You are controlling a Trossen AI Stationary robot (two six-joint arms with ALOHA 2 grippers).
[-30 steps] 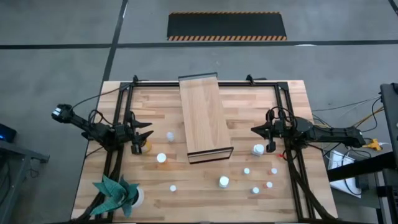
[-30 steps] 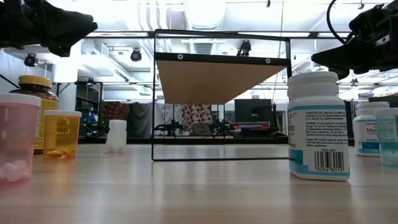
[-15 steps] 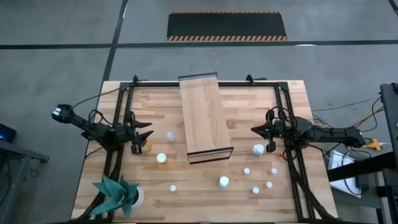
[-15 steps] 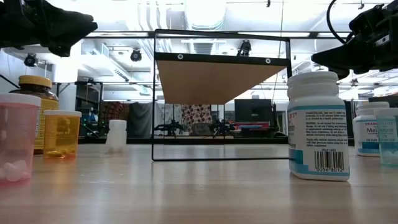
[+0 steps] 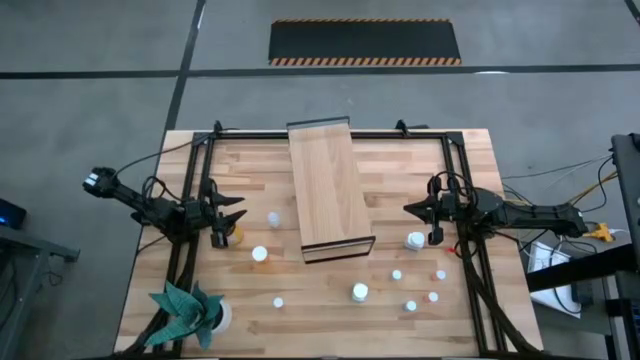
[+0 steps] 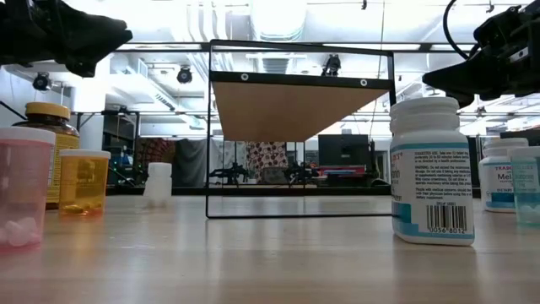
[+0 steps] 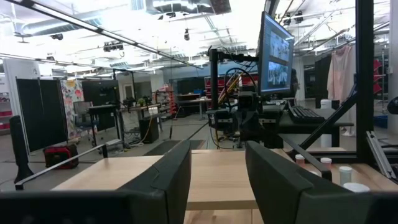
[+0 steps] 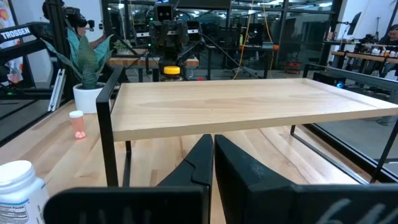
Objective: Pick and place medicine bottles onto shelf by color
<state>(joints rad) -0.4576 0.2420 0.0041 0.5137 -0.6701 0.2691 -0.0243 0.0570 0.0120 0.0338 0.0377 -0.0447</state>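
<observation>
The shelf point(image 5: 330, 185), a long light-wood board on a black frame, stands mid-table; the low view shows its underside point(image 6: 299, 114). Several small bottles stand on the tabletop. An amber one with a yellow cap point(image 5: 234, 236) and white ones point(image 5: 274, 217) point(image 5: 260, 254) are left of the shelf. A white one point(image 5: 415, 240), a larger white one point(image 5: 360, 292) and a white-capped reddish one point(image 5: 441, 274) are to its right. My left gripper point(image 5: 238, 208) hovers open left of the shelf, above the amber bottle. My right gripper point(image 5: 408, 209) hovers shut right of the shelf.
A green potted plant point(image 5: 185, 308) stands at the table's near left corner. A black frame point(image 5: 205, 150) runs around the table's edges. In the low view a big white bottle point(image 6: 430, 169) and a pink translucent bottle point(image 6: 24, 186) stand close to the near edge.
</observation>
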